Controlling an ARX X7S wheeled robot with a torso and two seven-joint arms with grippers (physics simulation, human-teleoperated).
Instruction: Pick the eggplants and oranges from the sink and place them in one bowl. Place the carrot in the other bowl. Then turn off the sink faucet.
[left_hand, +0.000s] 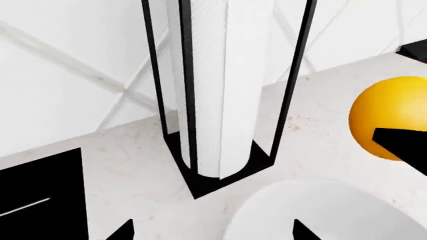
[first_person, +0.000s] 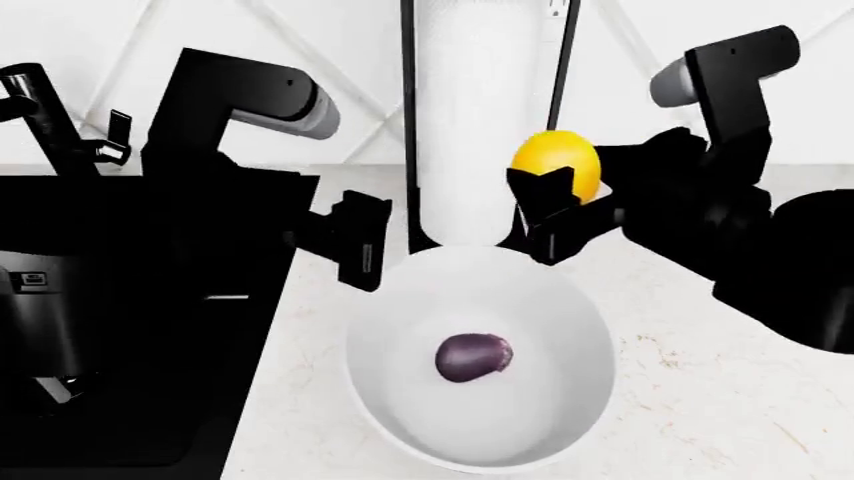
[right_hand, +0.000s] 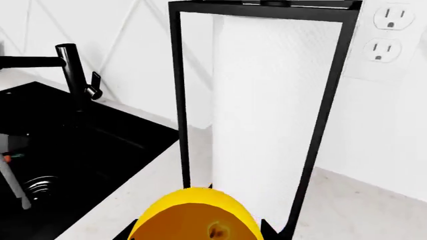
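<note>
My right gripper (first_person: 558, 197) is shut on the yellow-orange orange (first_person: 554, 163), holding it in the air just above the far rim of the white bowl (first_person: 574, 310). The orange (right_hand: 197, 217) fills the space between the right gripper's (right_hand: 197, 233) fingers. The dark-purple eggplant (first_person: 473, 357) lies in the bottom of the white bowl. My left gripper (first_person: 360, 243) hangs open and empty at the bowl's left rim, between it and the black sink (first_person: 134, 300). The left wrist view shows the orange (left_hand: 390, 117) and the bowl (left_hand: 327, 212). The black faucet (first_person: 40, 110) stands behind the sink. The carrot and the other bowl are out of view.
A tall paper-towel roll in a black frame (first_person: 474, 110) stands right behind the bowl and the orange. A wall outlet (right_hand: 383, 32) is beside it. The sink's ringed drain (right_hand: 39, 187) shows in the right wrist view. White marbled counter (first_person: 721, 400) spreads to the bowl's right.
</note>
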